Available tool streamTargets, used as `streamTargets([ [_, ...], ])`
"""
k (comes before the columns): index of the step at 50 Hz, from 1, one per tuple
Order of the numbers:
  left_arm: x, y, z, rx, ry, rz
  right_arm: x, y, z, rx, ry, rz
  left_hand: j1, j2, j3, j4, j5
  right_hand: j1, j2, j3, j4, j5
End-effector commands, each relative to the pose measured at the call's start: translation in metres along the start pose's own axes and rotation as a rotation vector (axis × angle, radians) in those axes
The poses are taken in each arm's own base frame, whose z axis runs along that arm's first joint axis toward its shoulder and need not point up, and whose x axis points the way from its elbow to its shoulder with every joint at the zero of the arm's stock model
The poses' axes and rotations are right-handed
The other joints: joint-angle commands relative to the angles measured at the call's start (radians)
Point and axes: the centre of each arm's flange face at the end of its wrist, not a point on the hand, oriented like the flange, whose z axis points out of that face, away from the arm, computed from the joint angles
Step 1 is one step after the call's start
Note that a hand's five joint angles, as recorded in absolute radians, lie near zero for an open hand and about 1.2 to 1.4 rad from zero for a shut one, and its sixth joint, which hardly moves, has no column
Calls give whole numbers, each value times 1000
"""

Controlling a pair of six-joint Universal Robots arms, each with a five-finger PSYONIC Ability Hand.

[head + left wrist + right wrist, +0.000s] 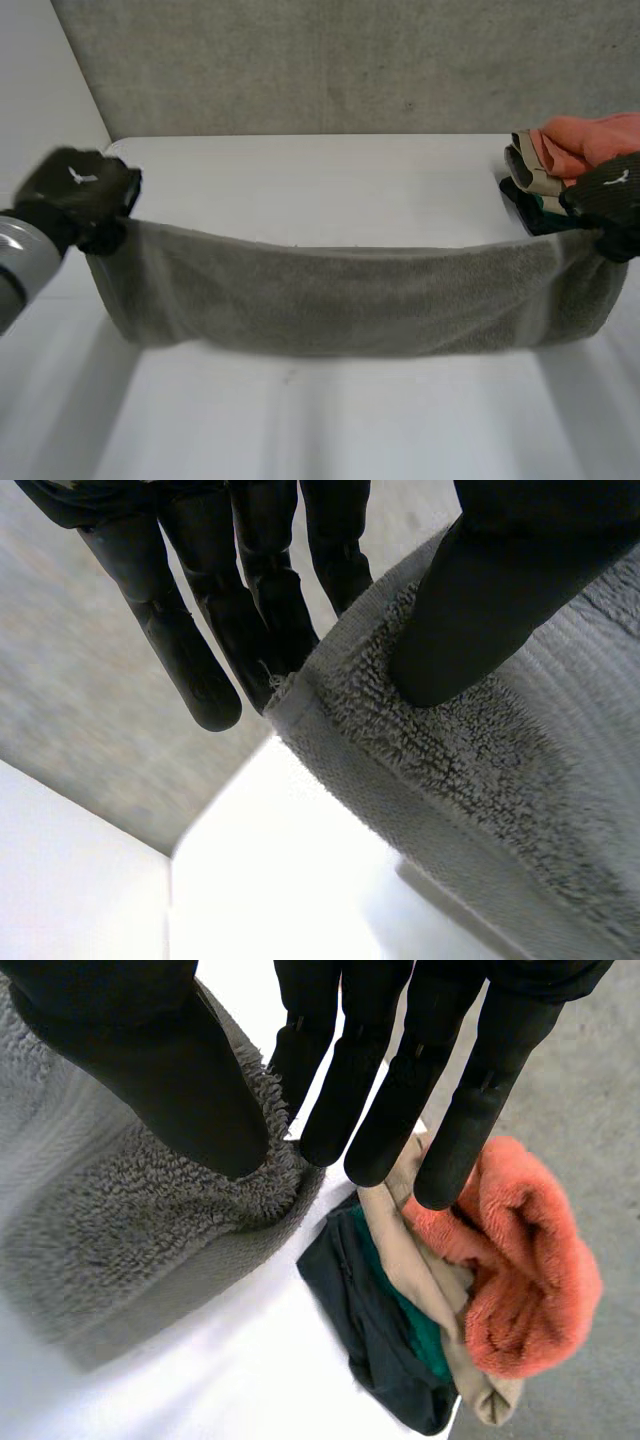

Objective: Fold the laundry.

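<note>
A grey terry towel (330,300) hangs stretched between the two hands above the white table (320,180), its long upper edge sagging a little in the middle. Whether its lower edge touches the tabletop I cannot tell.

The left hand (80,190) holds the towel's upper corner on the robot's left side. In the left wrist view the thumb (480,600) presses down on the looped pile of the cloth just inside the hemmed corner, while the fingers (270,610) lie straight behind the cloth's edge, so the corner is pinched between them.

The right hand (612,195) holds the opposite upper corner in the same way. In the right wrist view its thumb (150,1070) sits on the towel's near face and the straight fingers (370,1090) run along the far side, with the corner nipped between thumb and fingers.

Just beyond the right hand, at the table's far right corner, lies a small pile of laundry (545,165) – a coral-orange fleecy cloth (520,1260) on top, with a beige piece (420,1270), a teal one (405,1320) and a dark garment (350,1310) bunched against it. A grey wall (330,60) stands behind the table.
</note>
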Motion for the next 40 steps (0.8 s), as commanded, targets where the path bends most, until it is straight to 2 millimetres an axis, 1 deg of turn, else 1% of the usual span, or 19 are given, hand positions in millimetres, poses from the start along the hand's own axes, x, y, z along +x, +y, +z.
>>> streamTargets([
  [1,12,34,62,-67,28,60,-12,22,64,-29,43,43,234,197,202,193,239,286,218,212,199,234],
  [3,10,36,82,-53,6,62,-23,22,82,-18,59,32,234,197,202,193,239,286,218,212,199,234],
  [5,9,37,98,-37,-13,67,-27,22,93,-3,82,21,234,197,202,193,239,286,218,212,199,234],
  [6,11,38,112,-31,-25,71,-30,23,103,10,109,16,234,197,202,193,239,286,218,212,199,234],
  [10,19,39,137,-23,-50,87,-32,27,125,53,167,2,234,197,202,193,239,286,218,212,199,234],
  [15,32,44,156,-16,-52,96,-39,30,147,113,207,-6,234,197,202,193,239,286,218,212,199,234],
  [16,33,44,158,-11,-50,97,-40,30,151,125,214,-4,234,197,202,193,239,249,181,175,162,197],
  [17,35,44,160,-9,-47,96,-41,29,155,140,232,-7,234,197,202,193,239,-248,-316,-322,-335,-300],
  [19,41,42,160,-3,-35,100,-40,29,158,145,247,-5,-662,-699,-694,-703,-658,-680,-748,-754,-767,-732],
  [20,45,41,159,0,-28,101,-41,29,158,147,247,-4,-988,-1024,-1020,-1028,-983,-804,-872,-878,-891,-856],
  [21,50,38,157,10,-16,103,-44,27,156,144,244,-4,-906,-943,-938,-947,-901,-875,-943,-949,-962,-927],
  [22,52,36,156,13,-13,103,-45,27,154,141,241,-3,-983,-1020,-1015,-1024,-978,-872,-941,-947,-960,-925],
  [26,65,36,144,-3,20,105,-54,27,140,108,195,11,-988,-1024,-1020,-1028,-983,-834,-903,-909,-922,-887],
  [28,62,33,137,-2,18,105,-56,29,130,85,169,24,-988,-1024,-1020,-1028,-983,-779,-847,-853,-866,-831],
  [29,57,26,128,6,16,103,-55,31,121,61,149,38,-988,-1024,-1020,-1028,-983,-700,-768,-774,-787,-753],
  [32,54,22,114,5,18,95,-59,36,105,15,102,61,-988,-1024,-1020,-1028,-983,-641,-709,-715,-728,-693],
  [33,53,19,105,6,19,92,-61,40,96,-15,63,75,-988,-1024,-1020,-1028,-983,-606,-674,-680,-693,-658],
  [38,48,9,77,30,7,89,-69,50,63,-66,-74,141,-988,-1024,-1020,-1028,-983,-561,-629,-635,-649,-614],
  [40,47,8,70,43,2,88,-66,62,54,-103,-97,176,-988,-1024,-1020,-1028,-983,-558,-626,-632,-646,-611],
])
